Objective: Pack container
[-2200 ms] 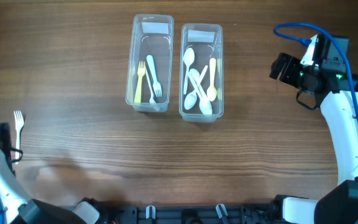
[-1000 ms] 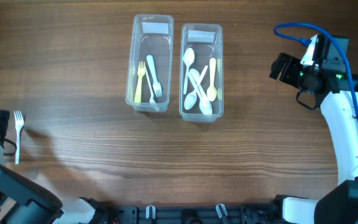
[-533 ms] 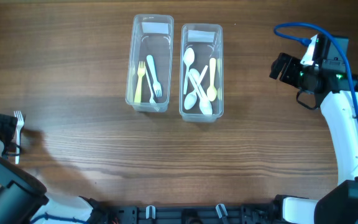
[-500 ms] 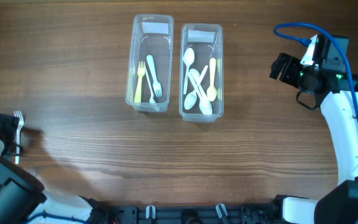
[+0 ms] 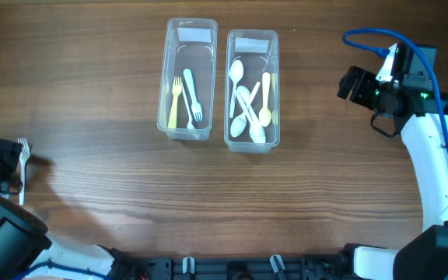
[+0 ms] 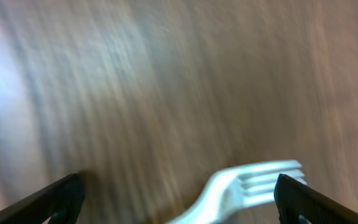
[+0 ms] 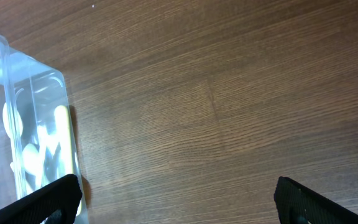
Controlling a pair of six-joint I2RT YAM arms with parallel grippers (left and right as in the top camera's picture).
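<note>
A white plastic fork (image 5: 21, 185) lies on the wooden table at the far left. My left gripper (image 5: 10, 158) is open and low over the fork's head. In the blurred left wrist view the fork's tines (image 6: 260, 180) lie between the wide-apart fingertips (image 6: 185, 198). Two clear containers stand at the back centre. The left container (image 5: 164, 85) holds a yellow fork and a white fork (image 5: 191, 97). The right container (image 5: 277, 89) holds several spoons (image 5: 249, 105). My right gripper (image 5: 347, 84) is open and empty, right of the containers, and it hangs over bare wood (image 7: 179, 199).
The right container's corner (image 7: 17, 124) shows at the left edge of the right wrist view. A blue cable (image 5: 372, 35) loops over the right arm. The table's left edge is close to the left gripper.
My left gripper has swung in from the lower left and come down at the fork's head. The fork has stayed where it was. The right arm has not moved.
</note>
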